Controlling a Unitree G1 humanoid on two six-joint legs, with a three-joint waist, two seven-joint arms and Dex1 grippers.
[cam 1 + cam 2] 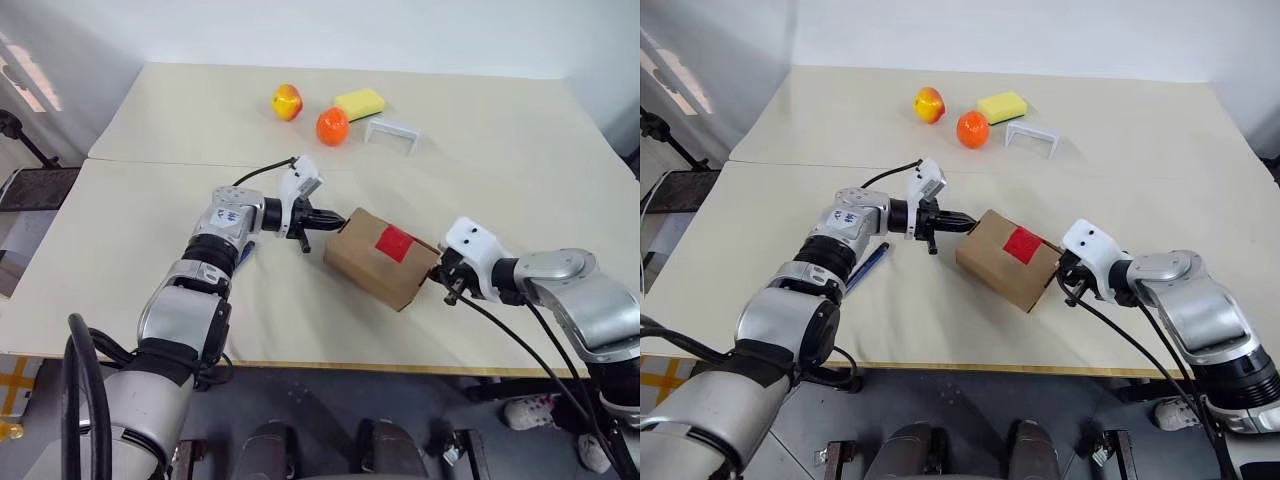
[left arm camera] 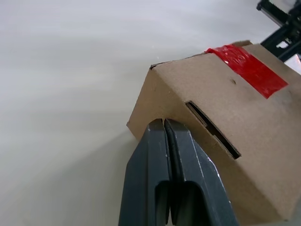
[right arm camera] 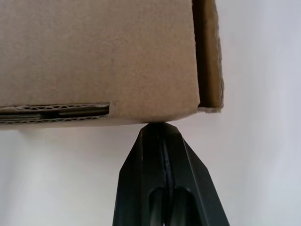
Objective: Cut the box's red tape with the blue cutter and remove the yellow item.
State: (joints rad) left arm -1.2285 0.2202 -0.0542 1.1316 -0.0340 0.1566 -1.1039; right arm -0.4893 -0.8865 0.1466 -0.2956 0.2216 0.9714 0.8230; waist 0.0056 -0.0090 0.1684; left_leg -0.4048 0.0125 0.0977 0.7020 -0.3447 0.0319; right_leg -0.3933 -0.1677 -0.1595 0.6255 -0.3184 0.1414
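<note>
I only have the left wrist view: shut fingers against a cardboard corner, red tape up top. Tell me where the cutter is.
Observer: The blue cutter lies on the table, beside the left forearm and apart from the box. Neither gripper holds it.
Operator: Report the right gripper.
Observer: The right gripper is shut, its tips at the lower edge of the box's opposite end, so the box sits between the two grippers.
Operator: Confirm the left gripper from above.
Observer: The left gripper is shut, tips at the box's upper left corner.
Operator: Check the tape.
Observer: The red tape looks whole on the top face.
</note>
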